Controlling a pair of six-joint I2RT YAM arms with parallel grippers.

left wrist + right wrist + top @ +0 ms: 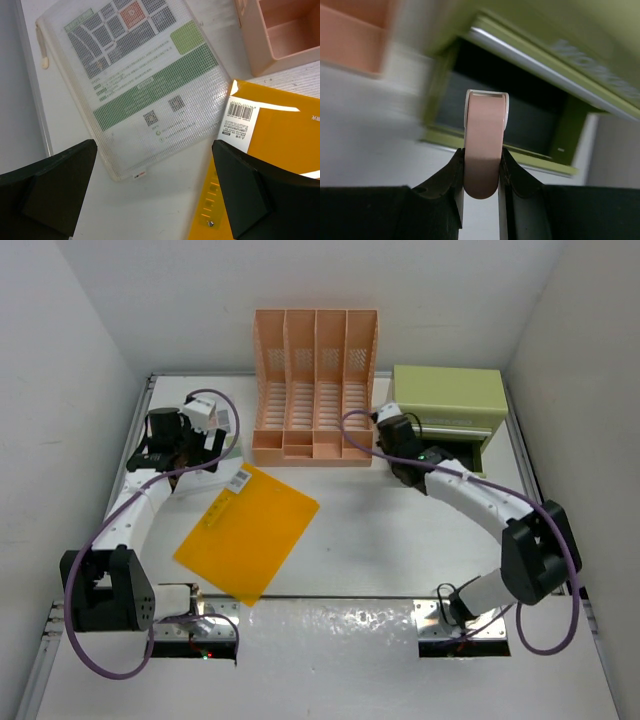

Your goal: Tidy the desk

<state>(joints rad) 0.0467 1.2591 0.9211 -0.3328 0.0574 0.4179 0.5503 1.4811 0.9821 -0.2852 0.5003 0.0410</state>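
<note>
Peach file rack point(350, 35) and green drawer box point(570, 55) motion-blurred, lower end of the pink flat piece point(485, 140) visible between the fingers point(445, 187) of the right gripper point(482, 160), mesh pouch point(135, 85) cut off by the top edge, its print too small to read, orange folder point(285, 155) cut off right and below

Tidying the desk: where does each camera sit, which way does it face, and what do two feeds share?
Top external: above and behind the bases, looking down on the desk, peach file rack and green drawer box; left arm and right arm show.
Left wrist: on the left arm, facing down at a mesh pouch and orange folder; open left claw frames them.
Right wrist: on the right arm, facing the box's open drawer; right claw pinches a pink item.
Shared: top and left wrist both show folder and rack.
</note>
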